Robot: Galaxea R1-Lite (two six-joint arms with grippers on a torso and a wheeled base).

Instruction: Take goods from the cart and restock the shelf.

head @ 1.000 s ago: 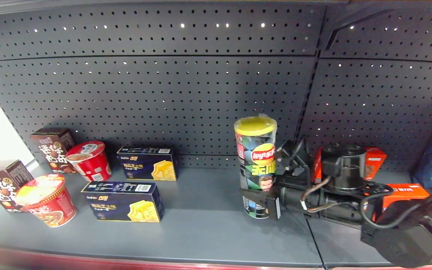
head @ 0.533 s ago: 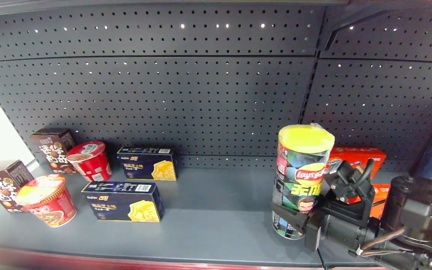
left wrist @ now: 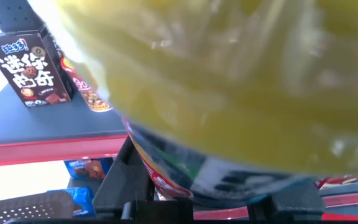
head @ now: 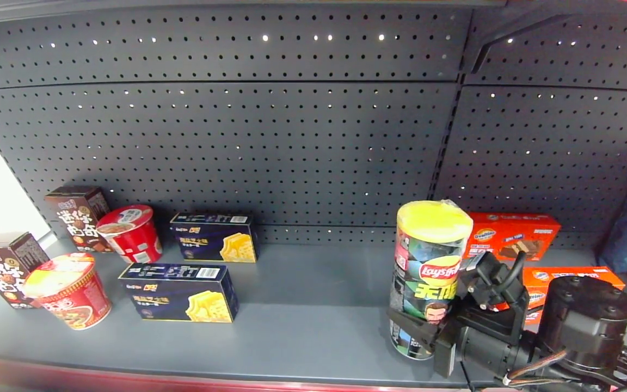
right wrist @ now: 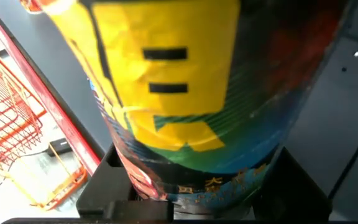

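Observation:
A tall chips can (head: 430,272) with a yellow lid stands upright over the shelf (head: 302,321), near its front edge and right of the middle. My right gripper (head: 433,307) is shut on its lower half from the right. Whether the can's base touches the shelf I cannot tell. The right wrist view has the same can (right wrist: 191,93) close up between the right gripper (right wrist: 197,183) fingers. In the left wrist view, my left gripper (left wrist: 210,202) is shut on a second yellow-lidded can (left wrist: 229,93), in front of and below the shelf's red front edge.
Two orange boxes (head: 515,234) lie just behind and right of the can. Two blue boxes (head: 183,291), two red noodle cups (head: 68,291) and two brown boxes (head: 3,267) fill the left. An orange wire cart (right wrist: 11,124) stands below. The shelf's middle is bare.
The right gripper carried the can from mid-shelf to the right and toward the front edge, then slightly lower. The orange boxes behind it came into sight.

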